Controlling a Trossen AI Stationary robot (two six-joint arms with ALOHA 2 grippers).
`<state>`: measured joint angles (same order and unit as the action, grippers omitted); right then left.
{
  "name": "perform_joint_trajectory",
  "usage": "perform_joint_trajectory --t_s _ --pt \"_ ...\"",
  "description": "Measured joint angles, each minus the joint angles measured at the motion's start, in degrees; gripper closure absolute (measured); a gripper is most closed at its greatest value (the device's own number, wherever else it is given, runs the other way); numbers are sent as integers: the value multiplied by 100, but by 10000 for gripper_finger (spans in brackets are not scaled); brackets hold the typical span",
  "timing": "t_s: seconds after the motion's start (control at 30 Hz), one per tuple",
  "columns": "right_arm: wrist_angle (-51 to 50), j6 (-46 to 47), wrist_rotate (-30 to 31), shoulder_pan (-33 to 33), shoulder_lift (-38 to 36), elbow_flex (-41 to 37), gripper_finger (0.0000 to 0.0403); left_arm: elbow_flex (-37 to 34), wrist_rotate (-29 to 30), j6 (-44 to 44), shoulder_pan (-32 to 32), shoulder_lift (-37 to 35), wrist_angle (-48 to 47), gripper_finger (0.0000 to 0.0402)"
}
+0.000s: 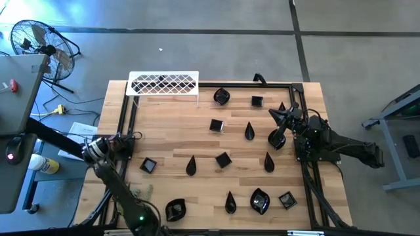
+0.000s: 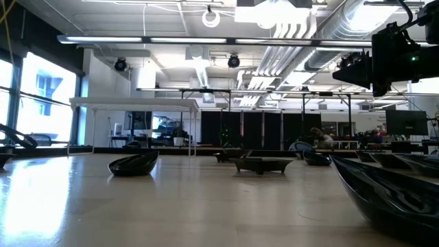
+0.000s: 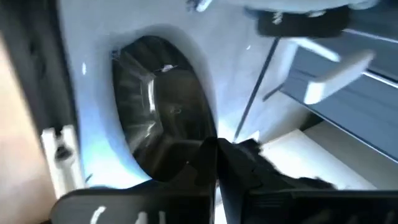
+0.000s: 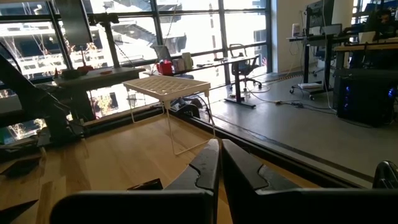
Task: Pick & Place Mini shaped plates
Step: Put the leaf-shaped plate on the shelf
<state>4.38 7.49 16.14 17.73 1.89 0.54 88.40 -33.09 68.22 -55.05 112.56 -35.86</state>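
Glossy black mini shaped plates point(image 1: 223, 159) are scattered across the wooden bench point(image 1: 170, 141). The right gripper point(image 1: 281, 117), pressed together and empty, is held near the right edge, a teardrop plate point(image 1: 276, 139) just beside it. The left gripper point(image 1: 125, 139), closed on a plate, moves at the left edge. The white rack point(image 1: 163, 83) stands at the far edge, clear of the plates.

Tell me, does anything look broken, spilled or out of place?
Nothing broken or spilled; the black plates lie scattered on the table. One oddity: the left pincer, shut, moves at the table's left edge holding a black plate over the floor.
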Motion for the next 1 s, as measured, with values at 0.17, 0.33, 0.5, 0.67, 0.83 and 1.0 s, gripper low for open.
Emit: perform_joint_trajectory --t_s 0.17,0.33,0.5,0.67,0.83,1.0 --pt "-7 0 -3 1 0 -1 391 710 541 -87 54 -6 -988 401" --pt "-9 0 -2 -2 2 0 391 993 1163 -270 178 -23 -1773 401" --pt "-7 0 -4 0 2 0 391 938 1615 -942 541 -62 -2679 401" --pt "-7 0 -4 -1 2 -2 391 946 2466 -1868 1017 -551 -3183 401" --pt "-7 0 -4 -1 2 0 391 954 3475 -3040 1634 -1136 -3456 401" --pt "-7 0 -2 1 2 -2 391 931 4237 -4024 2592 -1538 -4282 401"
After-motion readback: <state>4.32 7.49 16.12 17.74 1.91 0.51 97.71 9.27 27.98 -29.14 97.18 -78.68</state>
